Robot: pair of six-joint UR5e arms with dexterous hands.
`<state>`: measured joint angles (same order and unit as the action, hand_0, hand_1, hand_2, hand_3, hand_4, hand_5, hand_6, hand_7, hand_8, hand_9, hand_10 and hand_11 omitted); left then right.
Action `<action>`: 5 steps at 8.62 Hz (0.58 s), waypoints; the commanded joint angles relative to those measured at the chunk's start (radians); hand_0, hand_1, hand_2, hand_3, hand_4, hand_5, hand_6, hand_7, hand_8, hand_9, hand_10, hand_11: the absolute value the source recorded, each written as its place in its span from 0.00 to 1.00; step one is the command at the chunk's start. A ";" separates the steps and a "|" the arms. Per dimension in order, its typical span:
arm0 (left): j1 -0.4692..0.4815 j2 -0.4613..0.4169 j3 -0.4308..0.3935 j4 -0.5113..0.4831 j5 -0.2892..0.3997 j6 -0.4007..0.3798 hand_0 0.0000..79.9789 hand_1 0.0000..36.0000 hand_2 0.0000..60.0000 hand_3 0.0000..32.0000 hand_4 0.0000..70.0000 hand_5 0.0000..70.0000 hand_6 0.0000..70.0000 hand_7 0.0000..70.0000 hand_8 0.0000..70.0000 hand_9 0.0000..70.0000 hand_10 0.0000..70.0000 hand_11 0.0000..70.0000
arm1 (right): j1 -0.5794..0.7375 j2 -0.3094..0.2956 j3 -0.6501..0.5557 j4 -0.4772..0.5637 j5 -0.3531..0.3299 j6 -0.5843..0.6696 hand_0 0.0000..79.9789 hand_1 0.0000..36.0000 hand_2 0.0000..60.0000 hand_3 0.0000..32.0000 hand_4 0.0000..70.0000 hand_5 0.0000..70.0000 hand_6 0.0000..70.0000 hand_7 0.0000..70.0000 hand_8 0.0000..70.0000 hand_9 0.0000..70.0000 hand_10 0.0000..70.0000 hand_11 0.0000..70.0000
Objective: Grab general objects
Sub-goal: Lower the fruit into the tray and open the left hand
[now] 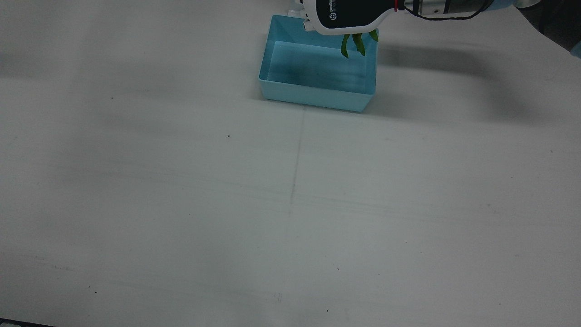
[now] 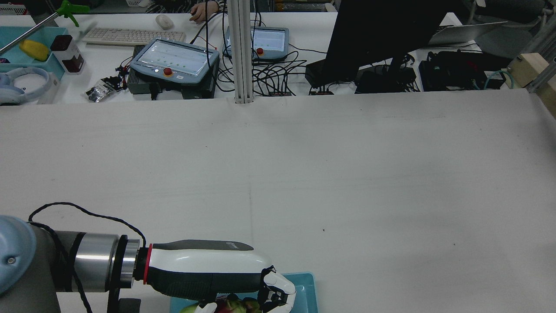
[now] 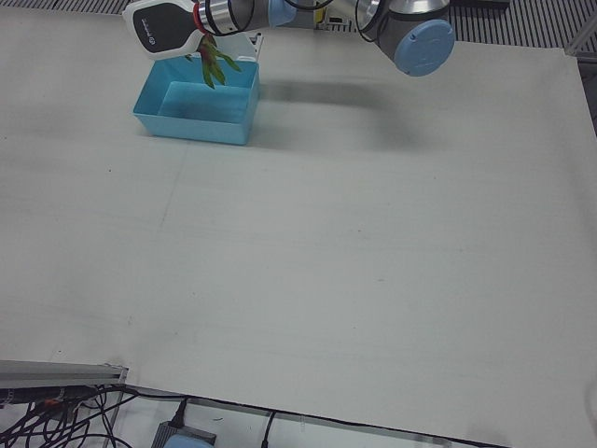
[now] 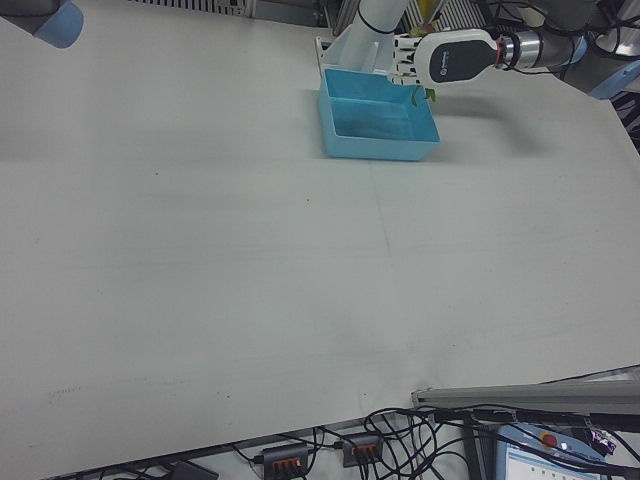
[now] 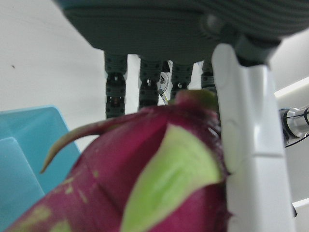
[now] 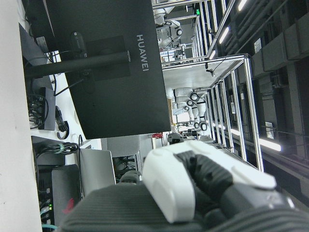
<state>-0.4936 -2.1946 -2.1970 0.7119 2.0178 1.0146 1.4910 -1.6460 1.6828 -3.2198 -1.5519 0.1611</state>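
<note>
Closest to you, in the left hand view, the dragon fruit fills the frame, its red skin and green scales pressed between the dark fingers above it and the white thumb at 3 o'clock. Your left hand is clenched around that fruit and carries it clear of the table.

A little further out, in the front view, the fruit's green scale tips hang below the palm at about 1 o'clock of the blue bin, over its far right corner. The bin looks empty. Judging from that, you are in the carry step: the grasp is made, and the release into the bin is not yet done.

The next move calls for bringing the hand toward the bin's middle, roughly toward 7 o'clock in the front view, and lowering before you spread the fingers, so the fruit does not strike the rim or roll out.

Your right hand shows only in its own view, aimed away toward a black monitor; whether it is spread or closed, you cannot tell from here.
</note>
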 commanded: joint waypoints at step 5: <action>-0.360 0.161 0.156 -0.160 -0.028 -0.131 0.73 0.29 0.00 0.72 0.10 1.00 0.06 0.34 0.23 0.11 0.10 0.16 | 0.000 0.000 0.000 0.000 0.000 0.000 0.00 0.00 0.00 0.00 0.00 0.00 0.00 0.00 0.00 0.00 0.00 0.00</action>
<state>-0.6138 -2.0683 -2.1855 0.6594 1.9826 0.9748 1.4908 -1.6459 1.6828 -3.2198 -1.5510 0.1611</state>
